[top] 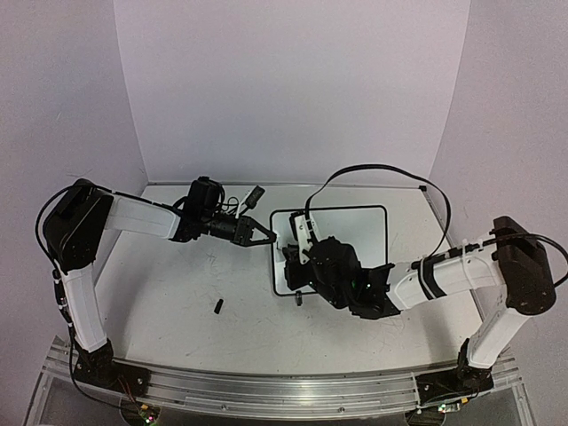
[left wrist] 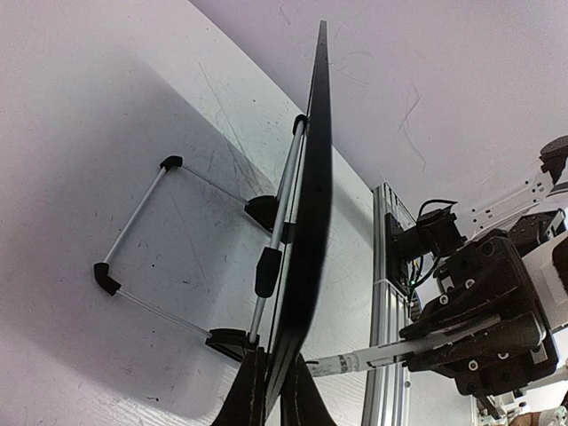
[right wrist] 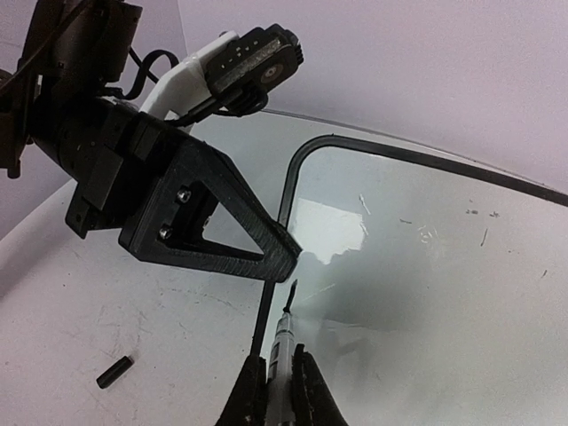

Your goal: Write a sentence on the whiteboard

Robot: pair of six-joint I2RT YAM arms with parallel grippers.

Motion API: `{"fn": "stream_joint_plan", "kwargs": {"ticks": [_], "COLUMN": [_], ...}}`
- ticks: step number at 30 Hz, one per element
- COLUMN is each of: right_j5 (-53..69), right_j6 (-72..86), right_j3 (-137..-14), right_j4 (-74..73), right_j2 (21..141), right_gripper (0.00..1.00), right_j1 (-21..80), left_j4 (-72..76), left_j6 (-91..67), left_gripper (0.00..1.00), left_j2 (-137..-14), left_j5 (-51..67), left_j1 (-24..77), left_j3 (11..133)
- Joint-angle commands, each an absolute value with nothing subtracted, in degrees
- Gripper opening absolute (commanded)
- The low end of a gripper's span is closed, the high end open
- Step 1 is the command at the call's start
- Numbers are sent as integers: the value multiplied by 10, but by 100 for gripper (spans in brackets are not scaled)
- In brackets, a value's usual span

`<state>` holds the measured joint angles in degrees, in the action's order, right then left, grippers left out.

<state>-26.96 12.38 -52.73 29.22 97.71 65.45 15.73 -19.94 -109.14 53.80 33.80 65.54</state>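
The left end effector (top: 264, 238) grips the whiteboard's (top: 359, 226) left edge, crowding the right end effector (right wrist: 277, 377) and its marker (right wrist: 282, 333) just beside it. The board's far right corner lies open. A small black cap (top: 217, 306) dots the desk (top: 169, 275) front-left.

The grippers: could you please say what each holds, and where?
The left gripper clamps the whiteboard by its edge; the right gripper grips a marker by its barrel.

White whiteboard (top: 364, 235) with thin black frame, small black cap (top: 217, 306), scuffed white table (top: 169, 275)
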Motion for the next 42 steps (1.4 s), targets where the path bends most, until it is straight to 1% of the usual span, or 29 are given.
{"fn": "stream_joint_plan", "kwargs": {"ticks": [1,9,17,42], "right_j5": [-276,-277,-262,-257], "right_j6": [141,153,145,135], "right_j3": [-515,-508,-516,-535], "right_j4": [282,278,297,306], "right_j2": [976,975,937,964], "right_gripper": [0,0,0,0], "right_j1": [660,667,666,650], "left_j4": [155,155,155,155], "left_j6": [-220,-221,-221,-221], "left_gripper": [0,0,0,0], "left_j2": [-1069,-1068,-1068,-1067], "left_j5": [562,562,563,565], "left_j1": [343,343,343,343], "left_j3": [652,652,652,652]}}
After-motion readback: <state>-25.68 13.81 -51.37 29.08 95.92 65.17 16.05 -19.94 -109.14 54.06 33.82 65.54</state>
